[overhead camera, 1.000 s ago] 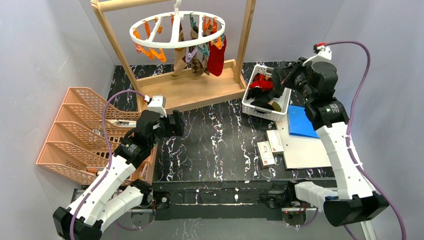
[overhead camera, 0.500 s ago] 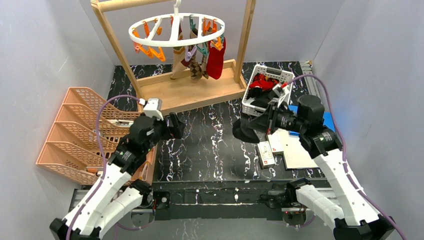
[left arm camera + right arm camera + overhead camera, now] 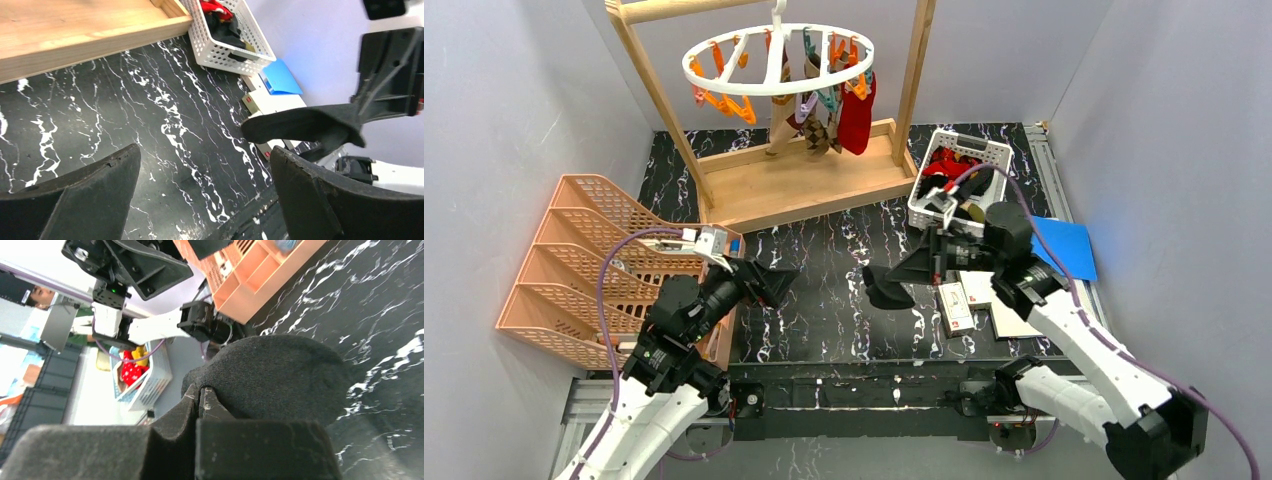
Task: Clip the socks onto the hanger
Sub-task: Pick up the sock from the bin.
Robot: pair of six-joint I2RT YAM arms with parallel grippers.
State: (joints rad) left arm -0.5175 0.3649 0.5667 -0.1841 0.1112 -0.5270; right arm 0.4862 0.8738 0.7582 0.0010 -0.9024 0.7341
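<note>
My right gripper [image 3: 916,268] is shut on a black sock [image 3: 885,286], held out sideways high above the middle of the marble table. The wrist view shows the pinched sock [image 3: 275,375] bulging past the closed right gripper [image 3: 201,392]. My left gripper [image 3: 776,281] faces it from the left, open and empty, with a gap of tabletop between them. From the left wrist, the sock [image 3: 300,127] hangs just beyond the wide-apart left gripper [image 3: 204,152]. The white ring hanger [image 3: 779,60] hangs at the back with a red sock [image 3: 859,115] and an argyle sock [image 3: 816,135] clipped on. More socks [image 3: 949,165] lie in the basket.
The white lattice basket [image 3: 972,140] stands at the back right. A wooden frame [image 3: 804,185] carries the hanger. A peach tiered rack [image 3: 584,260] fills the left side. A blue sheet [image 3: 1064,248] and small boxes [image 3: 954,305] lie at the right.
My right arm swung from the basket down toward the table's middle, carrying the black sock leftward. My left arm pulled back toward the near edge and turned its open gripper to the right.
</note>
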